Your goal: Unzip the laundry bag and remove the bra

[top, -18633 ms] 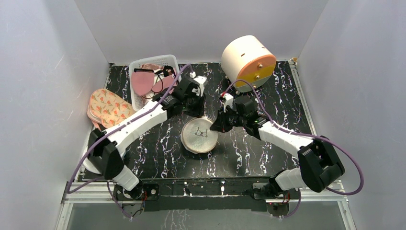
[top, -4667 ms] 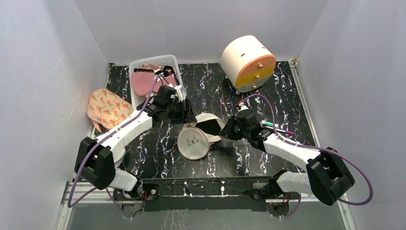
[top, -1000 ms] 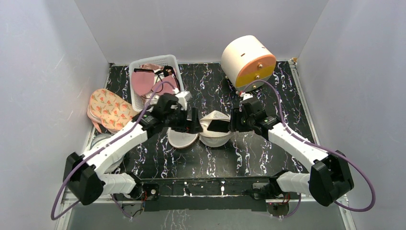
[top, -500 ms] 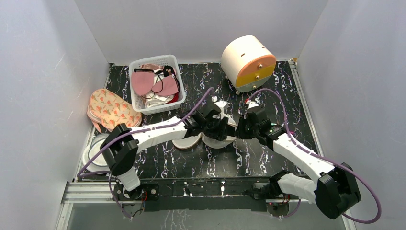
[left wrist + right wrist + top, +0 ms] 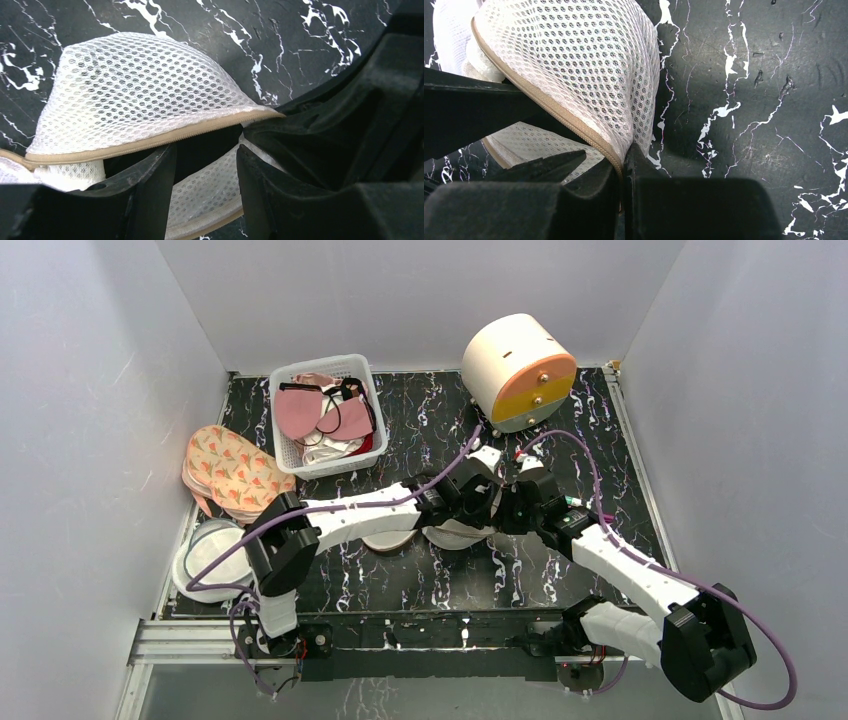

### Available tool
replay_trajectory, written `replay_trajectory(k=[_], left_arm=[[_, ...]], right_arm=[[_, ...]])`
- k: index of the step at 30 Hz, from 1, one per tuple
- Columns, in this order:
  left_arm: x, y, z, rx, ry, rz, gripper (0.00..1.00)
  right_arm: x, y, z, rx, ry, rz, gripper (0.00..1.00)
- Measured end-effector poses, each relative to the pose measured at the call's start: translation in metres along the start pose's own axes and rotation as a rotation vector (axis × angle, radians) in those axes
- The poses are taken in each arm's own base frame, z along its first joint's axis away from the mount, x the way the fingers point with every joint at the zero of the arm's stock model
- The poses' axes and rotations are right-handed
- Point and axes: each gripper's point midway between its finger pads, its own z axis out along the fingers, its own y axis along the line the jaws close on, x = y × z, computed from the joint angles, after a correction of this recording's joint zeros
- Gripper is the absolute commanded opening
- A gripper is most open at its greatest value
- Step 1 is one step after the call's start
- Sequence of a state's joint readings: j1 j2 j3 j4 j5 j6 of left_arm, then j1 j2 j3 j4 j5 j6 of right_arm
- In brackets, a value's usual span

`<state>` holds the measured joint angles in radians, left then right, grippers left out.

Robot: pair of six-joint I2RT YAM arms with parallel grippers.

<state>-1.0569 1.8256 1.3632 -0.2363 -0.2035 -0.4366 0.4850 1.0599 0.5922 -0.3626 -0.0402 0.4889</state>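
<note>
Place: a robot test lab is shown.
Walls: the work spot is boxed in by plain white walls (image 5: 100, 390) on three sides.
Table: a black table (image 5: 420, 410) with white streaks is used.
Robots: a left arm (image 5: 350, 512) and a right arm (image 5: 630, 565) are bolted to a metal rail (image 5: 430, 635) at the near edge, and purple cables (image 5: 740, 610) are looped from them.
Things: a laundry bag (image 5: 450, 533), a basket (image 5: 300, 368) of bras and a round cream drum (image 5: 515, 365) are laid out for practice.
</note>
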Motion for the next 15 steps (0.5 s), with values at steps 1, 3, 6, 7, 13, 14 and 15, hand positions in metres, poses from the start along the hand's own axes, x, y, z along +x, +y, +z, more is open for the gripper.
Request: replay_trajectory(k=[1, 3, 6, 7, 13, 14, 15], left_arm=[[-0.002, -0.002, 0.001, -0.003, -0.006, 0.002, 0.43], [-0.004, -0.001, 0.004, -0.021, -0.014, 0.003, 0.42], [-0.004, 0.003, 0.012, -0.054, -0.019, 0.000, 0.41], [-0.003, 0.005, 0.015, -0.063, -0.016, -0.001, 0.41], [0.006, 0.010, 0.029, -0.098, -0.002, -0.001, 0.57], [0.006, 0.011, 0.030, -0.100, -0.002, -0.001, 0.59], [0.008, 0.011, 0.032, -0.101, 0.000, -0.003, 0.62]], right_arm=[[0.000, 0.000, 0.000, 0.000, -0.001, 0.001, 0.02], [0.000, 0.000, 0.000, 0.000, -0.002, 0.002, 0.02], [-0.001, 0.000, 0.000, 0.004, -0.003, 0.003, 0.02], [-0.001, 0.000, 0.000, 0.004, -0.003, 0.003, 0.02], [-0.001, 0.000, 0.000, 0.003, -0.003, 0.003, 0.02], [-0.001, 0.000, 0.000, 0.003, -0.003, 0.003, 0.02], [-0.001, 0.000, 0.000, 0.003, -0.003, 0.003, 0.02]])
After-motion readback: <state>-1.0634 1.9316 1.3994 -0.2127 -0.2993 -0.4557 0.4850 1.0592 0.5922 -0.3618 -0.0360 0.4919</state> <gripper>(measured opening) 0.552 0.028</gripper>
